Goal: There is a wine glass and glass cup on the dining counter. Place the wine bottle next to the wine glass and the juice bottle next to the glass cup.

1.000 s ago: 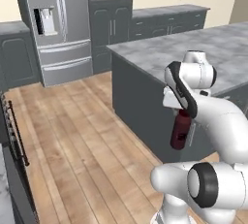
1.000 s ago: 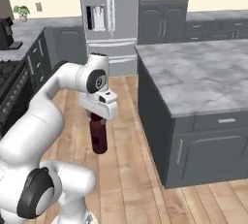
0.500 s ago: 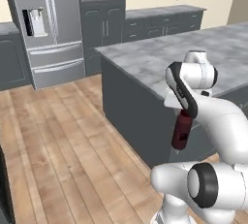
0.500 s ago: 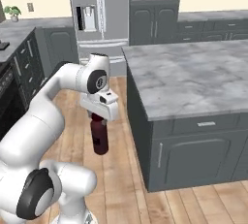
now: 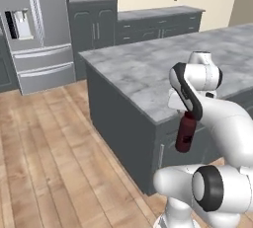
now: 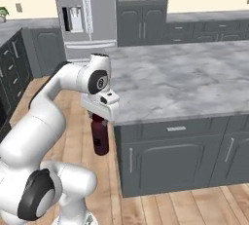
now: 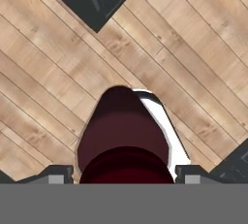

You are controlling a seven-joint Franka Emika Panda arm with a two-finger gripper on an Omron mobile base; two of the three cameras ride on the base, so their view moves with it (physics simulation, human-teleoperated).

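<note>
Off the tabletop edge, the juice bottle hangs upright, apparently clamped at its neck by the jaws. It should be lifted above the rim, then swung toward 2 o'clock.

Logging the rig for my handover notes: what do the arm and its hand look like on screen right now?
Glossy white rounded arm links with dark grey-black joint bands and round black end caps. The hand is a boxy white block with small dark finger tips. No cables are visible.
</note>
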